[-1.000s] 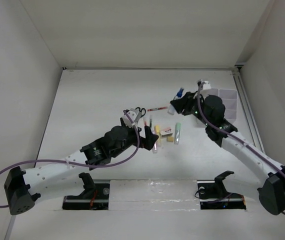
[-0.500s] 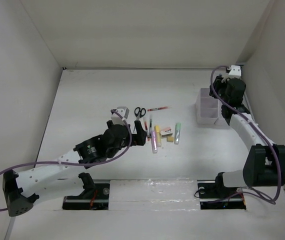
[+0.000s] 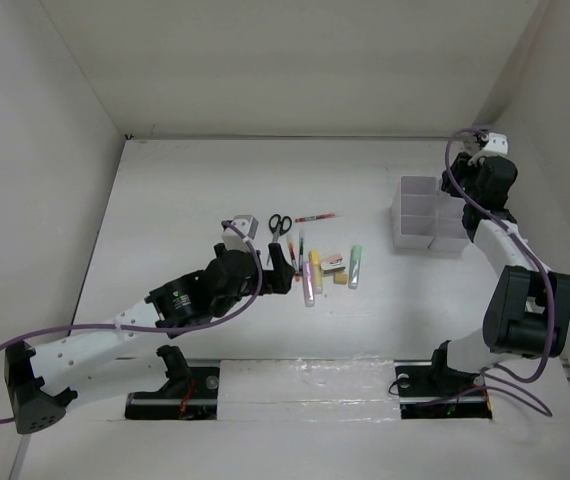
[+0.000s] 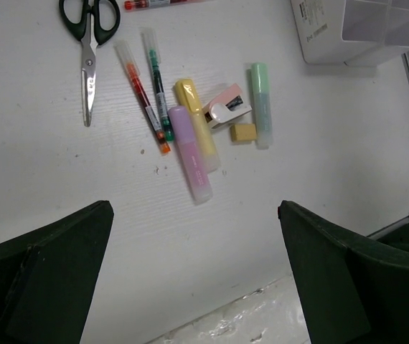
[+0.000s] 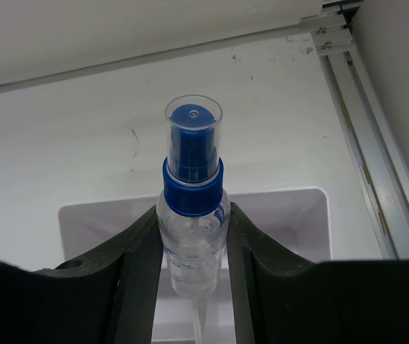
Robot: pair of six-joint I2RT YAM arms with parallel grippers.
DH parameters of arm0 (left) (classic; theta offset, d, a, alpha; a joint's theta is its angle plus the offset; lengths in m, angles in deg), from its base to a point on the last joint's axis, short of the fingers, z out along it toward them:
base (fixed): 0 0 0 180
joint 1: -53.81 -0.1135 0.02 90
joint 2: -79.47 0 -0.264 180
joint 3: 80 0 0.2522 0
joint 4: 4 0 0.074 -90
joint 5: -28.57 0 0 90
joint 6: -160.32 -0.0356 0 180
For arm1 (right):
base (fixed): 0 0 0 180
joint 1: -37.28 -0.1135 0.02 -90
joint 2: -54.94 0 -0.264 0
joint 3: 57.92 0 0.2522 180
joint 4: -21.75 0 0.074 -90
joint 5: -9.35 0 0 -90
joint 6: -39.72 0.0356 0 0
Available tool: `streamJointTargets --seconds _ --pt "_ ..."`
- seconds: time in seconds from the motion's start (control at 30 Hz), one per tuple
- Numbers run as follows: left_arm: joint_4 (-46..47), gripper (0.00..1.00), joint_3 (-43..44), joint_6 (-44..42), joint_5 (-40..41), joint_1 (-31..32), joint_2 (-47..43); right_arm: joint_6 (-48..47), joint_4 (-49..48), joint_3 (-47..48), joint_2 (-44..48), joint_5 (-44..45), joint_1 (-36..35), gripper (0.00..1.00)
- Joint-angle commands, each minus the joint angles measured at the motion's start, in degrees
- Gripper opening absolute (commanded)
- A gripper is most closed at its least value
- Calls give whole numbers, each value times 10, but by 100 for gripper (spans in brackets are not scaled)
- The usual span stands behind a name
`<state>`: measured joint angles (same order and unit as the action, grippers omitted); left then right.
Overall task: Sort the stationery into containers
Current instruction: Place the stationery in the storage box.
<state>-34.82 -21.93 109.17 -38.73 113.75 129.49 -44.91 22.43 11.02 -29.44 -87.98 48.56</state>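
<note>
Stationery (image 4: 188, 154) unmoved; your right hand (image 5: 192, 252) shifts right by the box (image 3: 427, 213), its wrist view alone revealing a clamped spray bottle (image 5: 192, 215); left hand (image 4: 194, 215) gapes.

Stationery mid-surface (image 3: 185, 200), box (image 3: 417, 186) well apart to its right.
Scissors (image 3: 279, 223) lie leftmost, a lone pen (image 3: 315, 217) just behind and right of them. Nearer, running rightward close together: two pens (image 4: 141, 93), two markers (image 4: 189, 154), stapler (image 4: 226, 107), small block (image 4: 243, 132), third marker (image 4: 260, 100). Over the box, a bottle (image 5: 192, 183) sits in the right end effector (image 5: 191, 251).
</note>
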Motion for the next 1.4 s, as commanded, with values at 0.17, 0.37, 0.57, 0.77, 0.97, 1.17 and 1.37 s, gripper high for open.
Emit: streamJointTargets --seconds 0.17,0.37,0.57,0.77,0.97,1.17,1.37 --pt "33 100 -12 -13 -22 1 -5 11 -91 49 -39 -51 37 0" --pt "46 100 -17 -19 -43 1 -5 35 -141 42 -66 -80 48 0" --pt "53 100 -23 -26 -51 1 -17 47 -177 25 -72 -93 48 12" --pt "53 100 -23 -26 -57 1 -17 37 -188 -10 -53 -58 48 34" --pt "53 100 -23 -31 -57 1 -17 37 -183 -22 -47 -44 48 47" --pt "58 100 -23 -31 -63 1 -17 50 -183 -40 -26 -44 48 79" --pt "34 100 -17 -12 -26 1 0 57 -174 -53 46 -34 28 98"
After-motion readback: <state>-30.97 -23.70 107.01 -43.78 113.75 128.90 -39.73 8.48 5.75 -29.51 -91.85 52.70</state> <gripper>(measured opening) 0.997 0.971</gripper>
